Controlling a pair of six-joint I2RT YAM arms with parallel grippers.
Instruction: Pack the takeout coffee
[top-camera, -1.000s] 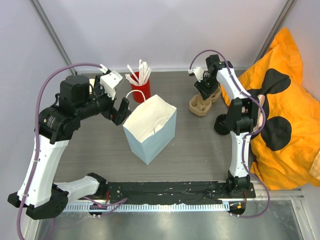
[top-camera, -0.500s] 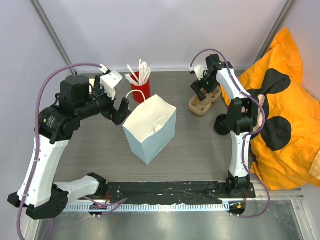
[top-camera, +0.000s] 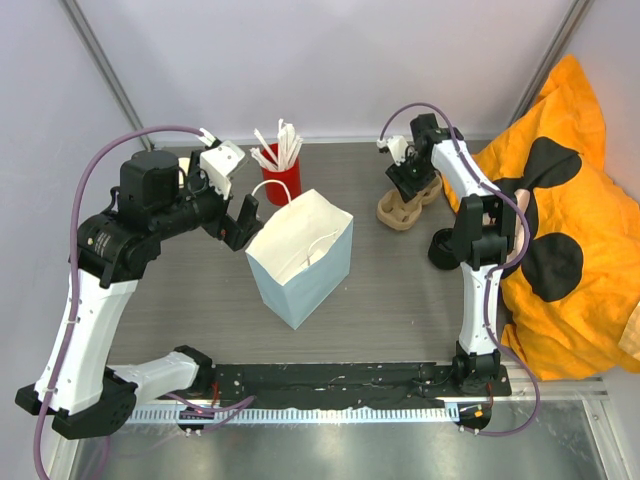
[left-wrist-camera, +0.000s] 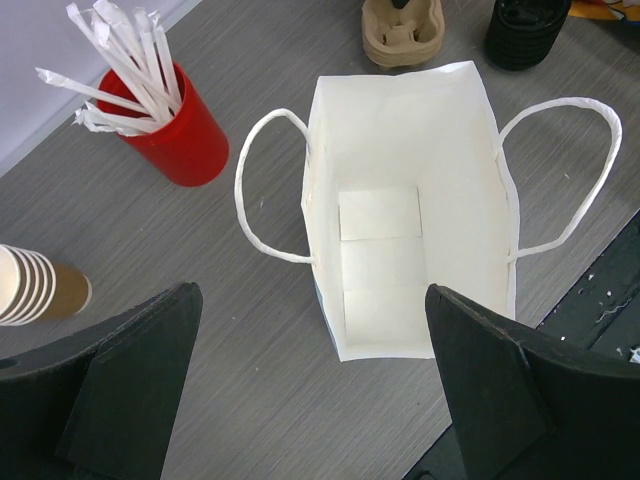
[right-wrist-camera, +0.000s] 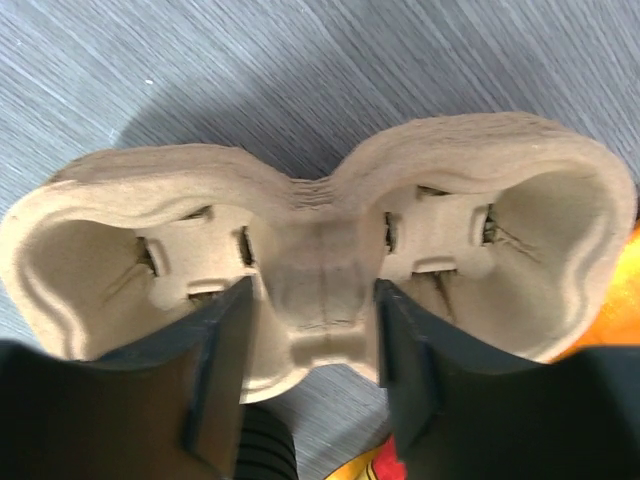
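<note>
The takeout coffee (left-wrist-camera: 40, 288), tan kraft paper cups nested with white rims, lies at the left edge of the left wrist view; my left arm hides it in the top view. My left gripper (left-wrist-camera: 312, 300) (top-camera: 240, 222) hangs open and empty over the near left rim of the upright white paper bag (left-wrist-camera: 410, 200) (top-camera: 300, 255). My right gripper (right-wrist-camera: 312, 300) (top-camera: 408, 180) is down on the moulded cardboard cup carrier (right-wrist-camera: 320, 250) (top-camera: 405, 205). Its open jaws straddle the carrier's middle bridge, one finger in each well.
A red cup of white sticks (top-camera: 281, 172) (left-wrist-camera: 175, 135) stands behind the bag. A black round stack (top-camera: 443, 248) (left-wrist-camera: 525, 30) sits right of the carrier. An orange and black cushion (top-camera: 570, 220) fills the right side.
My right gripper's jaws spread wide over the carrier and have narrowed again round its middle. The left arm, bag and red cup have not moved.
</note>
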